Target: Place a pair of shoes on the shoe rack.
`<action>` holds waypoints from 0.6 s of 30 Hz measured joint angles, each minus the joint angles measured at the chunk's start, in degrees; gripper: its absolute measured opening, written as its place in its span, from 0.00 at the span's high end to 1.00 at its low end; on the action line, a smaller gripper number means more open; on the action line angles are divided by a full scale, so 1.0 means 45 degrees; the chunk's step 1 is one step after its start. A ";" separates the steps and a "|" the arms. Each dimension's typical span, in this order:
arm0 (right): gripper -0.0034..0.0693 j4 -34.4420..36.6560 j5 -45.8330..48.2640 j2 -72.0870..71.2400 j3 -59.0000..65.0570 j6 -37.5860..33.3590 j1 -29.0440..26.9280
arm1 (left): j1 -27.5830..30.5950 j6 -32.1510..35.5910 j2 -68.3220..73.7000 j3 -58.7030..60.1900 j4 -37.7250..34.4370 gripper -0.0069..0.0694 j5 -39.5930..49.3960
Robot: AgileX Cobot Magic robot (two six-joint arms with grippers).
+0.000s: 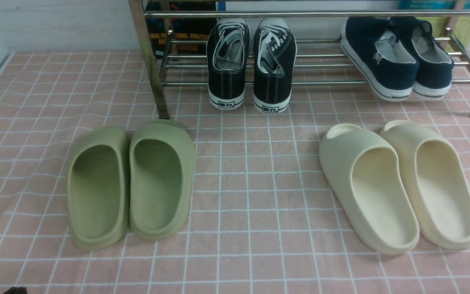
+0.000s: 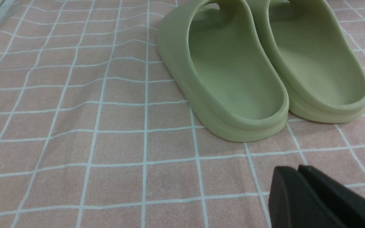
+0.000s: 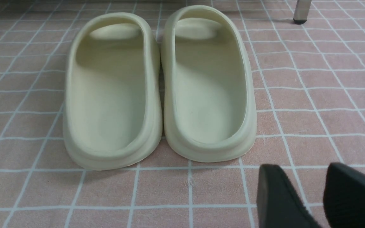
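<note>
The pair of black canvas sneakers already sits on the lower bars of the steel shoe rack, toes pointing far, heels hanging slightly over the near bar, left of the navy slip-ons. Green foam slides lie near left on the pink checked surface, cream foam slides near right.

The left gripper hangs just near the green slides with its fingers pressed together, holding nothing. The right gripper sits near the cream slides with a clear gap between its fingers, also empty.

The placing step looks finished; judging from this, the next move calls for nothing more than keeping both arms drawn back, well apart from the rack.
</note>
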 joint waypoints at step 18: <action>0.62 -0.0010 0.0000 0.0000 0.0000 0.0000 0.0000 | 0.0000 0.0011 0.0000 0.0000 -0.0011 0.83 0.0005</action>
